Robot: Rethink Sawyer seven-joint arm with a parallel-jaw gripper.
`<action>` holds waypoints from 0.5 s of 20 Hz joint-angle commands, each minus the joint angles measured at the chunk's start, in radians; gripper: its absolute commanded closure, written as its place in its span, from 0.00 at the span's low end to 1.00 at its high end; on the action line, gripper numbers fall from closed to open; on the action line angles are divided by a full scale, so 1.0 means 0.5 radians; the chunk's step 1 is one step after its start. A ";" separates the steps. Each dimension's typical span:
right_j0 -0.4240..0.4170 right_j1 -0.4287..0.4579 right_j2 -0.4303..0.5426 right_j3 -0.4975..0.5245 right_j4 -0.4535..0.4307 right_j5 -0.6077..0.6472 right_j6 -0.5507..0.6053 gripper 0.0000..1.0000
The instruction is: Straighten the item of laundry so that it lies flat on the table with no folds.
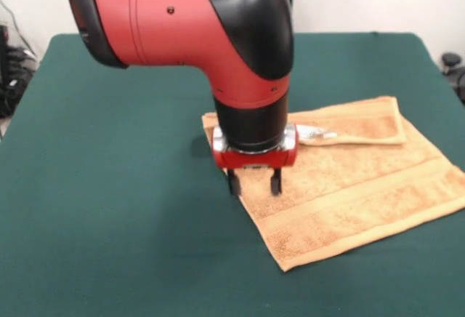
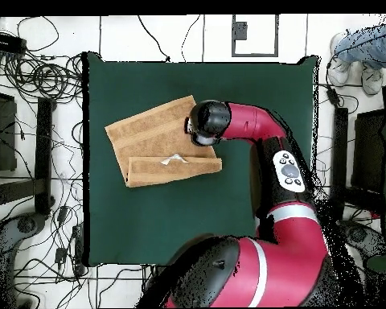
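Observation:
The tan-orange terry towel (image 1: pixel 349 186) lies on the dark green table (image 1: pixel 116 208), right of centre in the front view. Its far edge is folded over onto itself as a narrow strip (image 1: pixel 363 129), with a white label showing at the fold. A woven band runs near the near hem. My gripper (image 1: pixel 254 183) hangs straight down over the towel's left edge, fingers apart and empty, tips just above or at the cloth. In the overhead view the towel (image 2: pixel 152 137) lies left of the arm's wrist (image 2: pixel 208 121), which hides the gripper; the folded strip (image 2: pixel 176 167) is at its lower edge.
The arm's red and black links (image 2: pixel 268 161) stretch over the table's right part in the overhead view. Cables and equipment lie on the floor around the table. A person's legs and shoes (image 2: pixel 361 52) show at the top right corner.

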 commanded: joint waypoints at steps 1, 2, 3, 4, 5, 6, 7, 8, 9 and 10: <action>0.115 0.025 0.008 0.262 0.086 0.297 0.195 0.00; 0.119 0.041 0.008 0.246 0.087 0.296 0.204 0.00; 0.112 0.057 0.019 0.253 0.111 0.293 0.231 0.00; 0.105 0.062 0.029 0.275 0.134 0.281 0.255 0.00; 0.092 0.068 0.057 0.321 0.172 0.245 0.285 0.00; 0.085 0.077 0.072 0.343 0.197 0.222 0.304 0.00; 0.068 0.085 0.108 0.401 0.264 0.194 0.350 0.00; 0.060 0.097 0.133 0.427 0.309 0.176 0.363 0.00; 0.052 0.110 0.158 0.452 0.353 0.158 0.376 0.00; 0.049 0.122 0.172 0.468 0.390 0.150 0.383 0.00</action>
